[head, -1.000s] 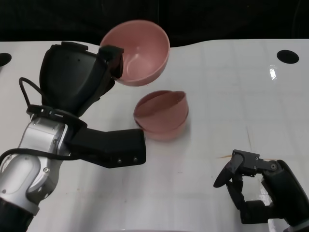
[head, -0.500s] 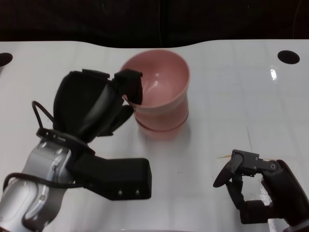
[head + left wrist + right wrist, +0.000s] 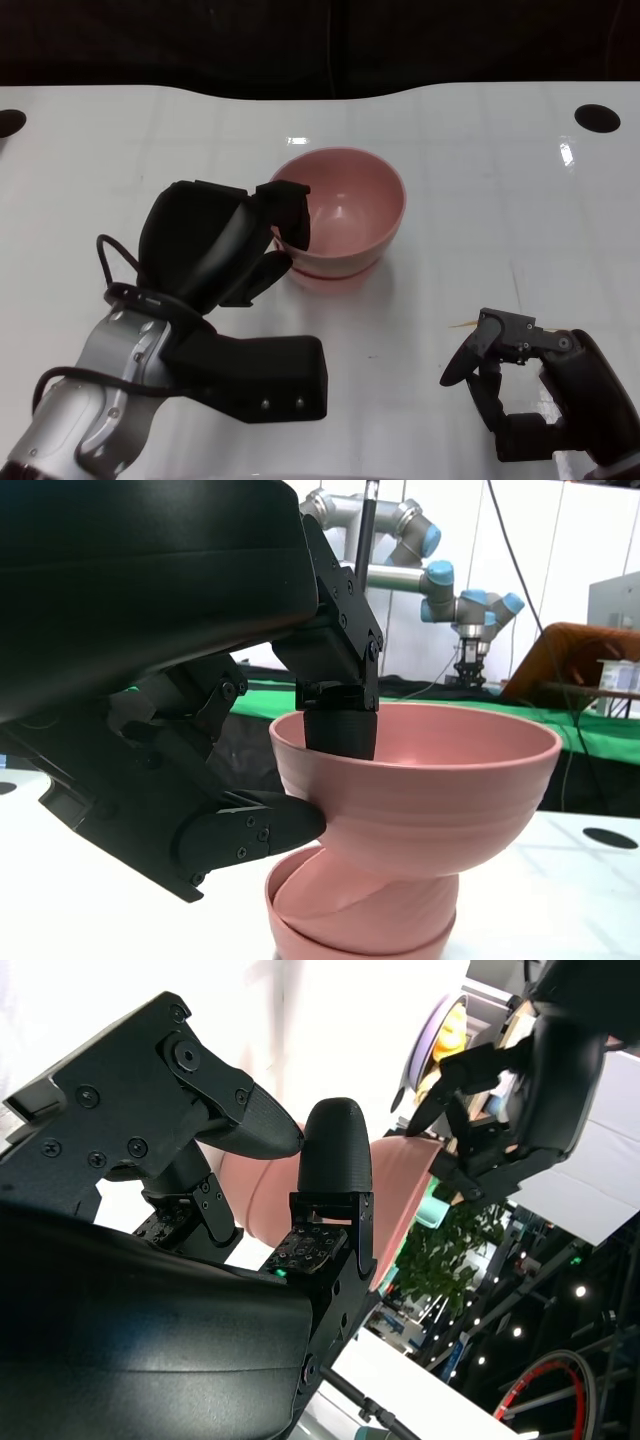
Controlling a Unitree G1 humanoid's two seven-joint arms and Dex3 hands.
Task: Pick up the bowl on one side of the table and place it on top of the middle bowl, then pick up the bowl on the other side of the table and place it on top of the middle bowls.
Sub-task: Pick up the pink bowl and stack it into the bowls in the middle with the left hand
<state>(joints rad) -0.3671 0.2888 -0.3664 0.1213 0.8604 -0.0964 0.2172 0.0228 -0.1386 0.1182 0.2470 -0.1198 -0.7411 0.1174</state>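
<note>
A pink bowl [image 3: 345,205] sits on the stacked pink bowls [image 3: 335,272] in the middle of the table. My left hand [image 3: 225,245] grips its near-left rim, one finger inside the bowl and the rest outside. In the left wrist view the top bowl [image 3: 430,790] leans a little on the lower bowls [image 3: 360,910], pinched at the rim by a finger [image 3: 340,730]. My right hand [image 3: 520,380] rests at the lower right, empty, fingers bent and closed together. The right wrist view shows its fingers [image 3: 335,1160] with the pink bowl [image 3: 400,1190] beyond them.
The white table [image 3: 480,200] has a dark round hole [image 3: 597,117] at the far right and another [image 3: 8,122] at the far left edge. A thin pale sliver [image 3: 462,325] lies just ahead of my right hand. A robot arm [image 3: 430,560] stands in the background.
My left hand has carried the pink bowl from up at the far left down onto the middle stack and levelled it. The right hand has not moved.
</note>
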